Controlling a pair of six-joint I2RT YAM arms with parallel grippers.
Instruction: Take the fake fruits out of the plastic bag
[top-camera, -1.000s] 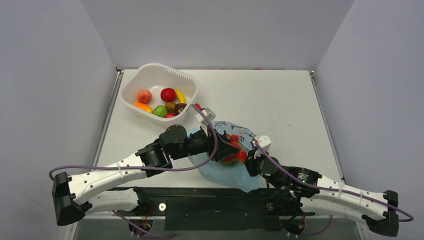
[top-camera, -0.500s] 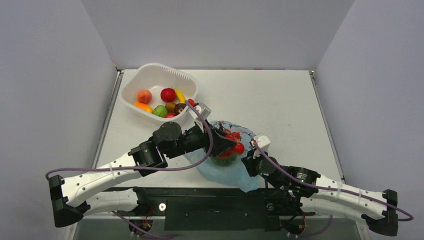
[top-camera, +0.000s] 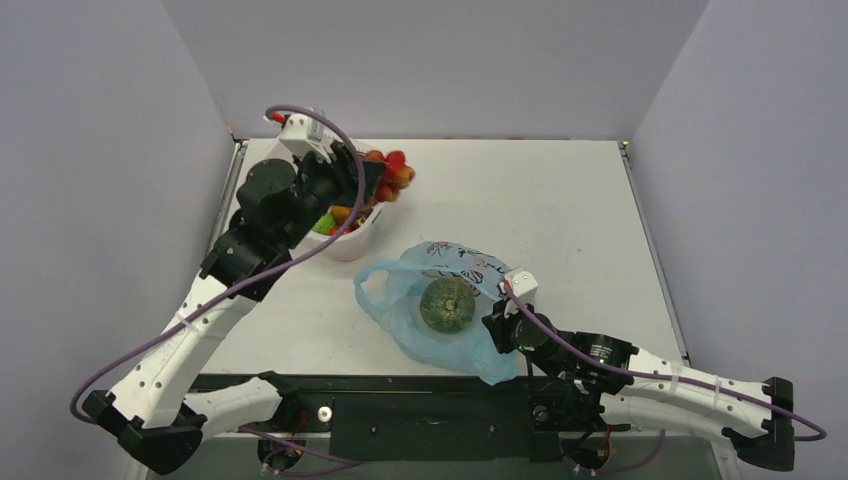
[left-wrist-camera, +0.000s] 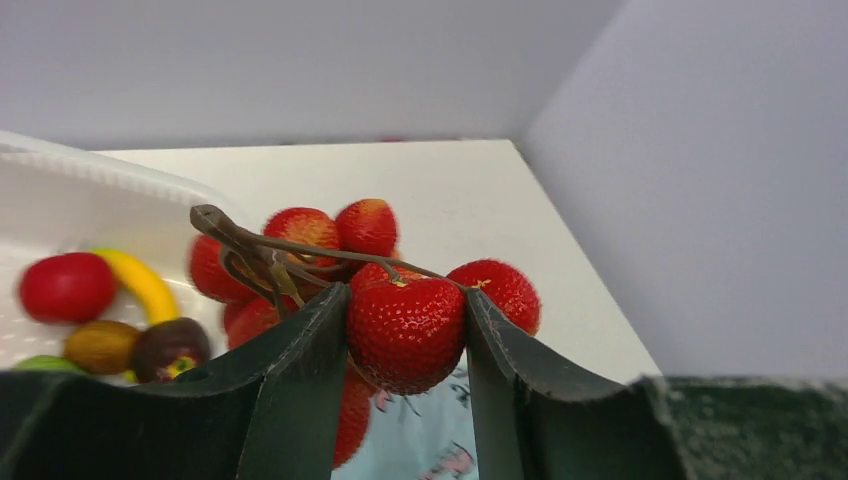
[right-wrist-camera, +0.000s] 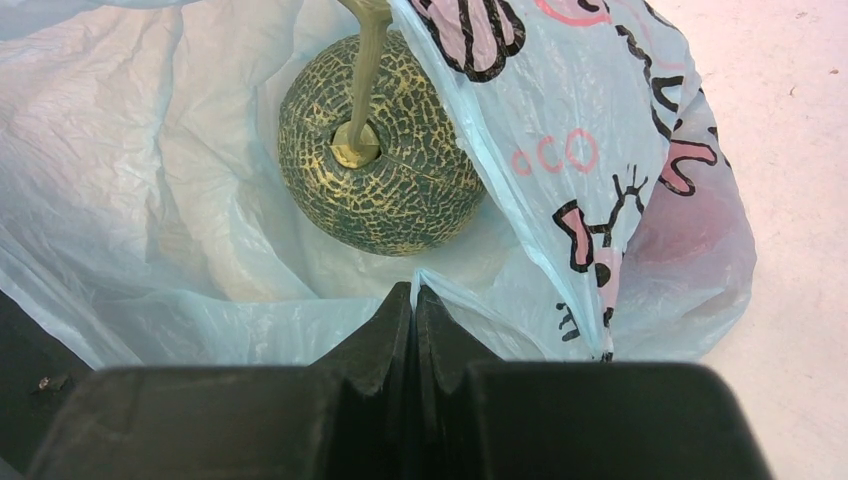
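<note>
Strawberries in a bunch (left-wrist-camera: 368, 228) hang clamped in the left jaws, about over the right rim of the white tub (top-camera: 350, 242) at the desk's far-left corner. The brown stem lies crosswise over the jaws, with the berries trailing toward the desk's right edge. For a clean drop, I judge the bunch should move over the tub's middle and come lower before release. The right jaws are pinched together on the edge of the blue bag (top-camera: 440, 345) by the near edge, with a netted melon (top-camera: 447, 305) inside, stem end up.
</note>
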